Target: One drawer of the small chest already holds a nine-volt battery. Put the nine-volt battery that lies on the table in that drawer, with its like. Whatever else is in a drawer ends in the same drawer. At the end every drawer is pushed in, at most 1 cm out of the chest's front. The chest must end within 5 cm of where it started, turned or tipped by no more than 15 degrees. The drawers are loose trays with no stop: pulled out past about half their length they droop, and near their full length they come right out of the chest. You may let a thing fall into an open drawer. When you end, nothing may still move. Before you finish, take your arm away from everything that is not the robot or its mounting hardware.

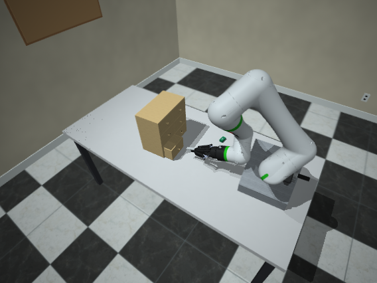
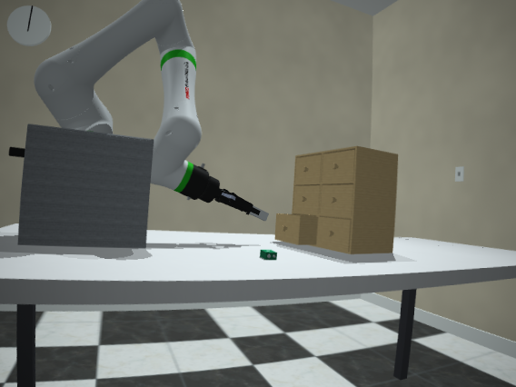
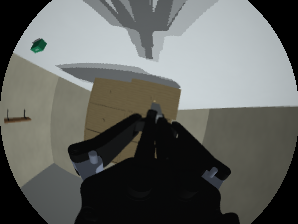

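Note:
The small wooden chest (image 1: 161,123) stands on the table, also seen in the exterior view (image 2: 345,200). Its bottom drawer (image 1: 173,148) on one side is pulled partly out (image 2: 295,228); the other drawers are pushed in. I cannot see what lies inside the open drawer. The green nine-volt battery (image 1: 222,139) (image 2: 268,254) lies on the table, apart from the chest, and shows at the upper left of the wrist view (image 3: 39,46). My gripper (image 1: 193,151) (image 2: 262,215) is shut on nothing, a short way in front of the open drawer and above the table. In the wrist view its fingertips (image 3: 154,111) point at the chest (image 3: 129,106).
The arm's grey base block (image 2: 84,187) stands on the table behind the gripper (image 1: 270,181). The table's front edge is near the battery in the exterior view.

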You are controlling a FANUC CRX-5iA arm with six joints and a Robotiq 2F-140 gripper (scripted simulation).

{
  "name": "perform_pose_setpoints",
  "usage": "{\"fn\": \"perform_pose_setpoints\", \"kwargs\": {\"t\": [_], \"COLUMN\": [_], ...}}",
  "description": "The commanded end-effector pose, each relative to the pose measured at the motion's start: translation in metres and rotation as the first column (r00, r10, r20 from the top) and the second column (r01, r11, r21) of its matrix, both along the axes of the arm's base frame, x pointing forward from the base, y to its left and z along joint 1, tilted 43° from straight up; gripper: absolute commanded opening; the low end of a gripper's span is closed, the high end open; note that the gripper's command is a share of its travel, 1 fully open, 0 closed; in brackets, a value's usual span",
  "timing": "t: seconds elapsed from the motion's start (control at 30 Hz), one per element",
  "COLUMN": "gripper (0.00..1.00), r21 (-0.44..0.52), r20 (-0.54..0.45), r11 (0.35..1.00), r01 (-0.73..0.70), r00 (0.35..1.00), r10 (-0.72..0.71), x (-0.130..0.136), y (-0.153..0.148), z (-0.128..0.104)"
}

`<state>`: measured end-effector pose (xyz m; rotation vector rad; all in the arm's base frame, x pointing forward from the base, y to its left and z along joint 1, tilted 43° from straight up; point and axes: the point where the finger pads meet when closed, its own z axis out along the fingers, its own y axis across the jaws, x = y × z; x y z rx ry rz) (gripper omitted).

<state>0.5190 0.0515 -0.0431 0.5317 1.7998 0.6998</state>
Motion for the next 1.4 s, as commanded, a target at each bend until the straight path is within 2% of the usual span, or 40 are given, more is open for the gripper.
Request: {"fn": "perform_pose_setpoints", "kwargs": {"t": [0.0, 0.3, 1.37], "gripper": [0.0, 0.0, 0.0], "r21": [0.0, 0.0, 0.0], "r20": [-0.001, -0.001, -0.001], "r11": [1.0, 1.0, 1.0], "r01": [0.001, 0.001, 0.001], "r00": [1.0, 1.0, 1.0], "r10": [-0.001, -0.001, -0.001], "x": [0.01, 0.022, 0.023], "y": [0.01, 0.022, 0.022], "z": [-0.012, -0.025, -0.025]}}
